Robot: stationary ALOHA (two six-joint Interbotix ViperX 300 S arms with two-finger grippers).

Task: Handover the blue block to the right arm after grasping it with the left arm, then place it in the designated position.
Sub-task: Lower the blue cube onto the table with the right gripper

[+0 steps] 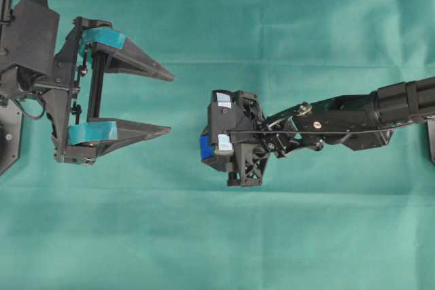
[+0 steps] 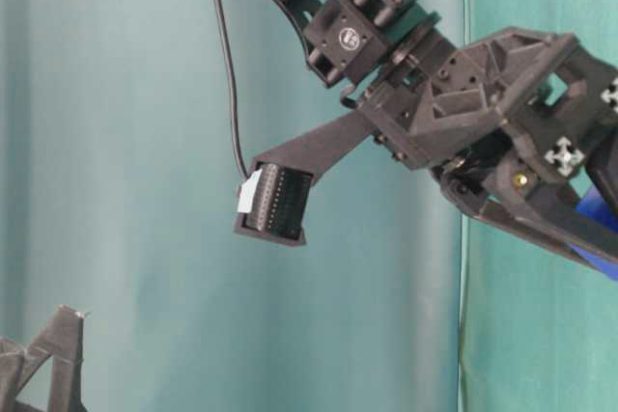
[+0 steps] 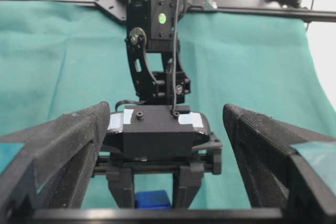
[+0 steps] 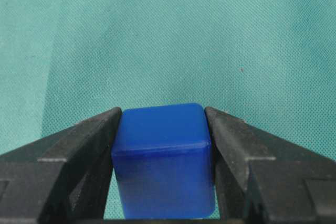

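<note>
- One blue block (image 4: 164,158), a cube with no long axis, sits square between the right gripper's (image 4: 164,129) two black fingers (image 4: 84,150), which clamp its sides above the green cloth (image 4: 168,35).
- The right arm (image 1: 353,117) reaches in toward the middle, its gripper pointing down.
- The left gripper (image 1: 160,100) rests well apart, its teal-banded fingers (image 1: 129,59) spread wide and empty, pointing toward the right arm.

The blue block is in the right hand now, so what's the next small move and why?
Probably lower the right hand toward the green cloth and look for the placement marks. The blue block sits clamped between its fingers, the left hand stands open and apart, so the handover looks done. No marks show in any view yet.
</note>
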